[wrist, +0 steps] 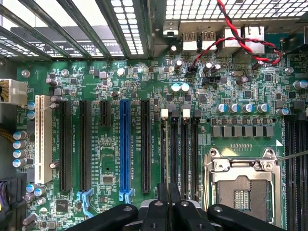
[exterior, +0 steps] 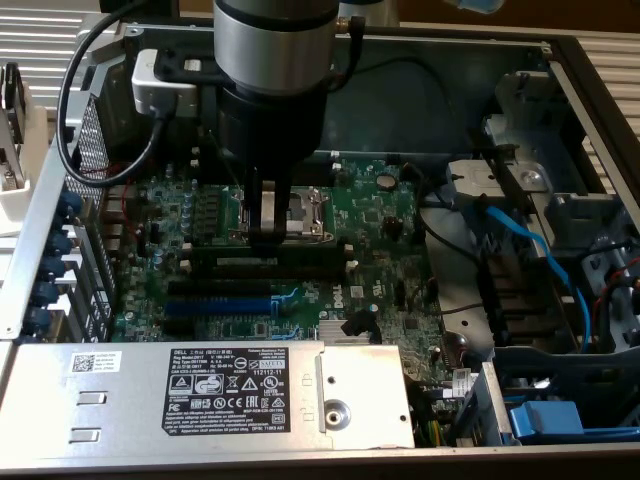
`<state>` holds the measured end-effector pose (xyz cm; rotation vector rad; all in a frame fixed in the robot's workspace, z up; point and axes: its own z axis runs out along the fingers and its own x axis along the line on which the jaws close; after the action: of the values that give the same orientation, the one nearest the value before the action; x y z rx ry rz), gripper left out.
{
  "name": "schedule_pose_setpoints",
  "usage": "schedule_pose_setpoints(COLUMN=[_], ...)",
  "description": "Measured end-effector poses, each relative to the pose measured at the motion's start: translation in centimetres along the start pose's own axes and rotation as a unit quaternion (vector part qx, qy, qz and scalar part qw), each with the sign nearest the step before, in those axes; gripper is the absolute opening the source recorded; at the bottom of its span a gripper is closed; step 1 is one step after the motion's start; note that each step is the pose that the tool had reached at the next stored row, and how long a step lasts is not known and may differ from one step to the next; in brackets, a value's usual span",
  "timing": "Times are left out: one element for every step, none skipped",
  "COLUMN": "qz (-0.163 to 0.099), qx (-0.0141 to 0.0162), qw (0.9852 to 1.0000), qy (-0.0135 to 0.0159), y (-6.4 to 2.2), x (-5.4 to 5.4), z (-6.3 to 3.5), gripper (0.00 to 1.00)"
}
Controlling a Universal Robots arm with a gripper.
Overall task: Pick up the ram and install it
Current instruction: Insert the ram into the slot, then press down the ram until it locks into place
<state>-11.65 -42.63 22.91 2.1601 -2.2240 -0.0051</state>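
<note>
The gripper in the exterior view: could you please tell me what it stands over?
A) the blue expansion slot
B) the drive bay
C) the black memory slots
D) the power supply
C: the gripper has its tips at the black memory slots, beside the bare CPU socket.

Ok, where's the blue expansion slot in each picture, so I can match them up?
Exterior view: the blue expansion slot lies among the black slots toward the exterior view's left, near the labelled silver box.
Wrist view: the blue expansion slot runs between two black slots, with the white slot farther off.
Shared landmark: the CPU socket, across the memory slots from it.
</note>
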Motion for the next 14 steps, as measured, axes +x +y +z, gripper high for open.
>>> schedule_pose_setpoints(qz=[0.0,0.0,0.0,0.0,0.0,0.0,0.0,0.0,0.0,0.0,0.0,0.0,0.0,0.0], qx=[0.0,0.0,0.0,0.0,0.0,0.0,0.0,0.0,0.0,0.0,0.0,0.0001,0.0,0.0], qw=[1.0,1.0,1.0,1.0,1.0,1.0,1.0,1.0,1.0,1.0,1.0,1.0,1.0,1.0], qy=[-0.0001,-0.0001,0.0,0.0,0.0,0.0,0.0001,0.0,0.0001,0.0,0.0,-0.0001,0.0,0.0], y=[0.0,0.0,0.0,0.0,0.0,0.0,0.0,0.01,0.02,0.02,0.03,0.03,0.03,0.03], x=[0.0,0.0,0.0,0.0,0.0,0.0,0.01,0.01,0.02,0.02,0.02,0.02,0.03,0.03], z=[0.0,0.0,0.0,0.0,0.0,0.0,-0.11,-0.3,-0.53,-0.76,-0.91,-0.91,-0.92,-0.92], gripper=[0.12,0.13,0.2,0.27,0.27,0.27,0.27,0.27,0.27,0.27,0.27,0.27,0.27,0.27])
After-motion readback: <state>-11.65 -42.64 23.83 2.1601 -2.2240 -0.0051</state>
